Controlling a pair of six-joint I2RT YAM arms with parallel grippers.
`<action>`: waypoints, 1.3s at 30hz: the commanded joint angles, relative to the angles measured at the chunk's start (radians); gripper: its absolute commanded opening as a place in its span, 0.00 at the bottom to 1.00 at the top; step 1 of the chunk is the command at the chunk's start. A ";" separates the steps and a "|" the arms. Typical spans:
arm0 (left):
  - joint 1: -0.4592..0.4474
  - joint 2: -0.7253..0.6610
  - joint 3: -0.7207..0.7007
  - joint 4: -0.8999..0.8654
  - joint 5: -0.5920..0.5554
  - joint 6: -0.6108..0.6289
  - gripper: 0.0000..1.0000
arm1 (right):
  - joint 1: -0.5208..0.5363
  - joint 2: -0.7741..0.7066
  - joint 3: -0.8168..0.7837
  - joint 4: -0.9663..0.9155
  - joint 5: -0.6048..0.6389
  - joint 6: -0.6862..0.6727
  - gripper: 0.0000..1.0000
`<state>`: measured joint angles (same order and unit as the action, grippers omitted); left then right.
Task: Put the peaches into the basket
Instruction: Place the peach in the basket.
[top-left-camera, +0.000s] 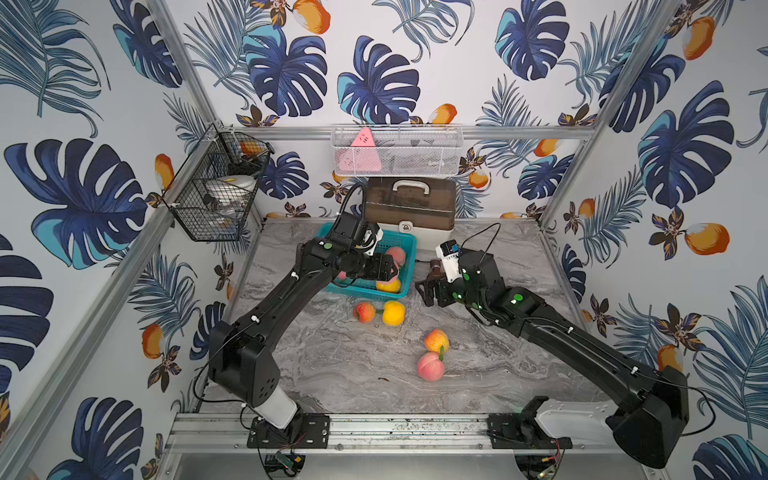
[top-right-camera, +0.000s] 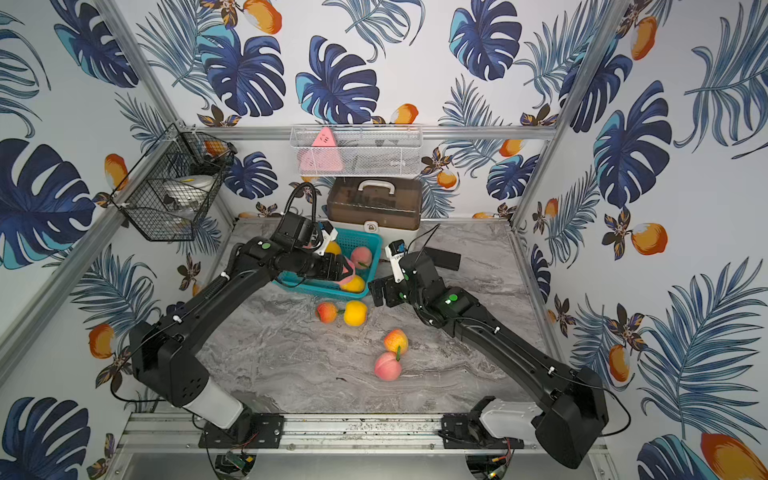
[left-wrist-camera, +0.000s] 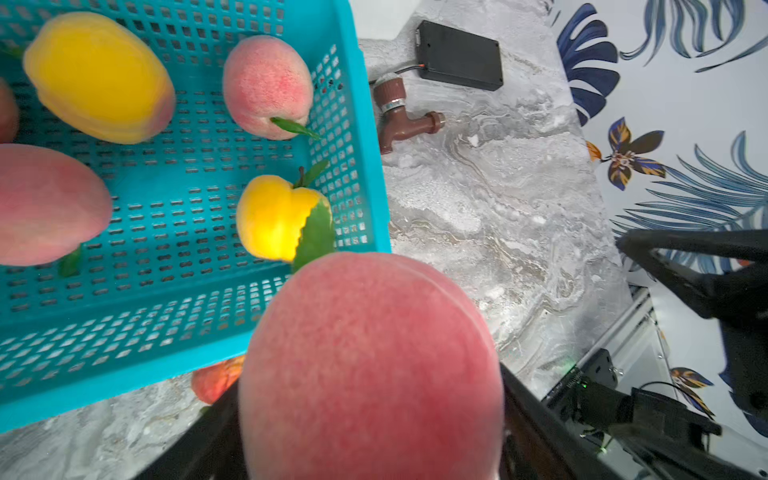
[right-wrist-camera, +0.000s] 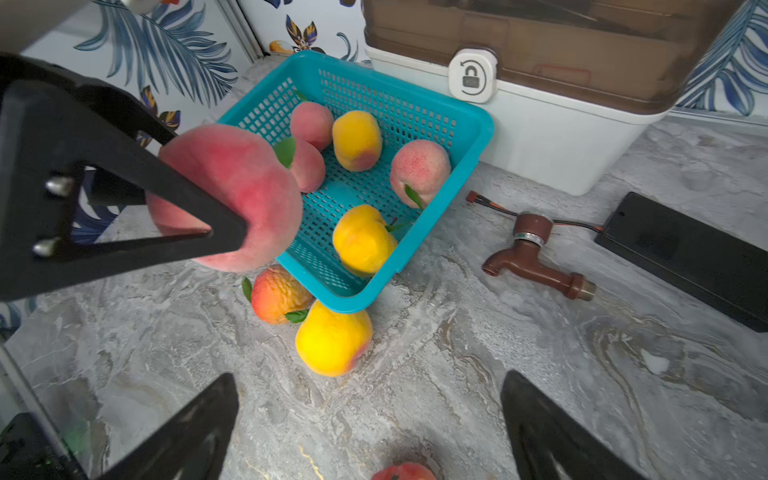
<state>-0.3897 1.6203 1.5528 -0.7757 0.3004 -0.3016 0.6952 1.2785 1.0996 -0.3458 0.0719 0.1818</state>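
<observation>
the peach (right-wrist-camera: 232, 195) in my black left pincer (top-right-camera: 348, 272) is blushed pink-red. the basket (right-wrist-camera: 484, 124) is teal, patterned with rows of small holes. inside lie yellow peaches (right-wrist-camera: 356, 139) and pink peaches (right-wrist-camera: 419, 166). the tabletop (right-wrist-camera: 498, 332) is grey veined marble; the walls (top-left-camera: 415, 83) white with navy leaves and orange fruit.
</observation>
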 joint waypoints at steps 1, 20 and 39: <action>0.003 0.026 0.051 -0.047 -0.071 0.047 0.79 | 0.000 0.017 0.029 -0.049 0.048 -0.038 1.00; 0.011 0.208 0.151 -0.057 -0.313 0.090 0.79 | -0.029 0.148 0.168 -0.042 -0.088 -0.113 1.00; 0.031 0.346 0.133 0.062 -0.396 0.026 0.80 | -0.085 0.147 0.103 0.010 -0.219 -0.097 1.00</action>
<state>-0.3660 1.9602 1.6855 -0.7441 -0.0757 -0.2508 0.6147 1.4342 1.2049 -0.3733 -0.1291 0.0742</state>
